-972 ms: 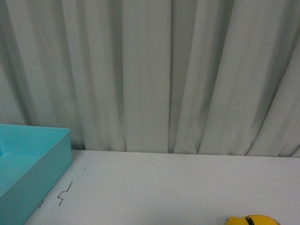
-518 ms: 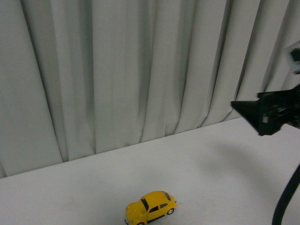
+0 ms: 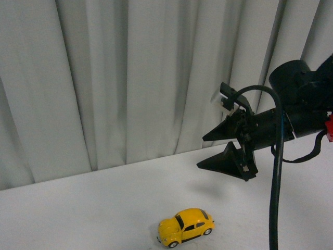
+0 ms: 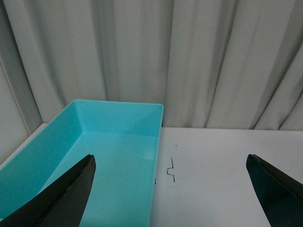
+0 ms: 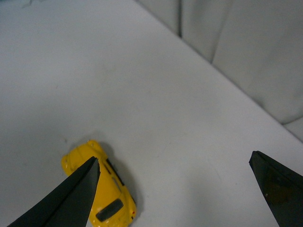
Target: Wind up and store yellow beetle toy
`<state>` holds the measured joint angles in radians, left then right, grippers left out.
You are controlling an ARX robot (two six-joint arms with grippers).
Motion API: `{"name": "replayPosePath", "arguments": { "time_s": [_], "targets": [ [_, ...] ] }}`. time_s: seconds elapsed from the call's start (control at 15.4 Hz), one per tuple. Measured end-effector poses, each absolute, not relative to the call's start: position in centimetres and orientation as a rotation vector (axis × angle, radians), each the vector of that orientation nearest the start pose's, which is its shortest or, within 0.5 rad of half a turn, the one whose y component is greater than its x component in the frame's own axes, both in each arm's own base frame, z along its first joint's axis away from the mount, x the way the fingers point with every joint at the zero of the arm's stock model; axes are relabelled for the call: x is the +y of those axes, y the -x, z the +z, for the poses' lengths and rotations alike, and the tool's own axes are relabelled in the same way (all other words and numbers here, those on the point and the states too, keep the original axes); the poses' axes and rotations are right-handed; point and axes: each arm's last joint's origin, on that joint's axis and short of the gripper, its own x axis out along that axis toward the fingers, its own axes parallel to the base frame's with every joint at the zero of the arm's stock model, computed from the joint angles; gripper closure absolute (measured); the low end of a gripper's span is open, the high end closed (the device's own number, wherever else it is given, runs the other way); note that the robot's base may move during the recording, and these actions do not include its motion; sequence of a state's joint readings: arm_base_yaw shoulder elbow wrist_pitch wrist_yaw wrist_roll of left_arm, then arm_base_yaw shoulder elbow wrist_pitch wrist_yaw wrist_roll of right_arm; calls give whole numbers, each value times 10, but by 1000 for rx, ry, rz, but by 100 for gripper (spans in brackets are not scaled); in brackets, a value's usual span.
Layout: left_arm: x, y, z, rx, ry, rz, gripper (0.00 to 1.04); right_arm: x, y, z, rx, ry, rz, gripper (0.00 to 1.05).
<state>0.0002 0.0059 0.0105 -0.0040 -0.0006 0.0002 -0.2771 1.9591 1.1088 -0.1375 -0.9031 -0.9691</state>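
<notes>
The yellow beetle toy (image 3: 186, 227) stands on its wheels on the white table, low in the front view. My right gripper (image 3: 201, 152) hangs open above it and a little to its right, not touching it. In the right wrist view the toy (image 5: 118, 195) lies partly behind one finger (image 5: 71, 198), and the gap of the right gripper (image 5: 173, 157) shows part of it over bare table. My left gripper (image 4: 170, 158) is open and empty over the edge of the turquoise bin (image 4: 118, 116). The front view shows neither the bin nor the left gripper.
A grey-white curtain (image 3: 130, 78) hangs along the far edge of the table. A small black scribble (image 4: 171, 169) marks the tabletop beside the bin. The right arm's black cable (image 3: 274, 182) loops down at the right of the front view.
The front view has swung away from the bin, and the toy now sits lower centre. My right arm has come in from the right, moving left over the toy.
</notes>
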Motion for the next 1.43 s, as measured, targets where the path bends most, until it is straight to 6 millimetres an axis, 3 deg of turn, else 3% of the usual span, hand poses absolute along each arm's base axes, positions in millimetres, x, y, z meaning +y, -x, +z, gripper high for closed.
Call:
{"name": "replayPosePath", "arguments": {
  "time_s": [0.26, 0.52, 0.78, 0.91, 1.04, 1.1, 1.43],
  "targets": [
    [0, -97, 166, -1, 0, 1, 7, -56, -383, 111, 538, 567, 1201, 7],
    [0, -97, 166, -1, 0, 1, 7, -43, -381, 87, 618, 666, 1370, 7],
    [0, -97, 166, -1, 0, 1, 7, -39, -389, 76, 660, 730, 1400, 7],
    [0, -97, 166, -1, 0, 2, 7, -20, -403, 75, 616, 797, 1429, 7],
    [0, -97, 166, -1, 0, 1, 7, -11, -401, 70, 621, 841, 1436, 7],
    [0, -97, 166, -1, 0, 1, 7, -10, -398, 67, 638, 840, 1443, 9],
    [0, -97, 166, -1, 0, 1, 7, -9, -397, 66, 643, 839, 1445, 54]
  ]
}}
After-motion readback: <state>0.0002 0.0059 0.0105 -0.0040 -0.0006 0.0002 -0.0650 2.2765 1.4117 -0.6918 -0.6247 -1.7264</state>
